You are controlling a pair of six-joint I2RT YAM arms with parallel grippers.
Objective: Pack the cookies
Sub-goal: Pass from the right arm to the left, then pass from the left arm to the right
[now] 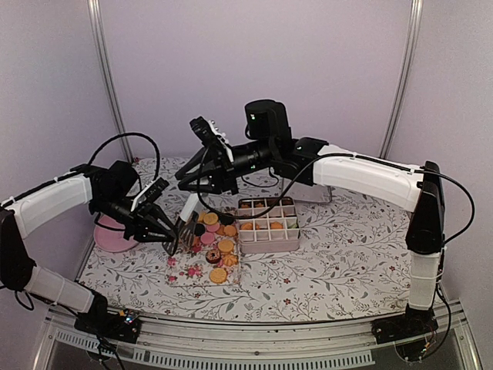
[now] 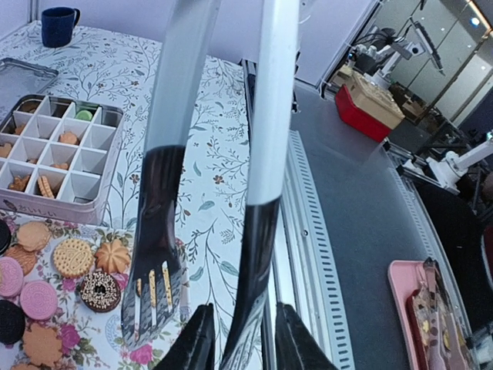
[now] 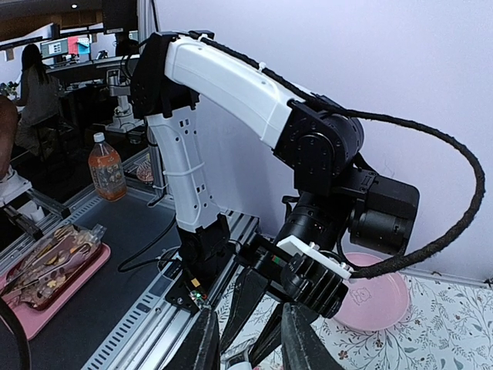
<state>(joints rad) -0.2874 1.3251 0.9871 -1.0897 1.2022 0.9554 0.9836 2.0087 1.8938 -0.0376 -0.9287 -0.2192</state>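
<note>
The cookies lie in a loose group on a floral sheet left of the divided box; a few sit in its cells. In the left wrist view, tan, pink and chocolate-topped cookies lie below the box. My left gripper is closing on black-and-silver tongs, whose tips hang just over the cookies. In its wrist view the gripper closes around one arm of the tongs. My right gripper holds the tongs above the cookies.
A pink plate sits at the table's left edge, also seen in the right wrist view. A blue mug and a metal lid stand beyond the box. The table's near rail runs close to the tongs.
</note>
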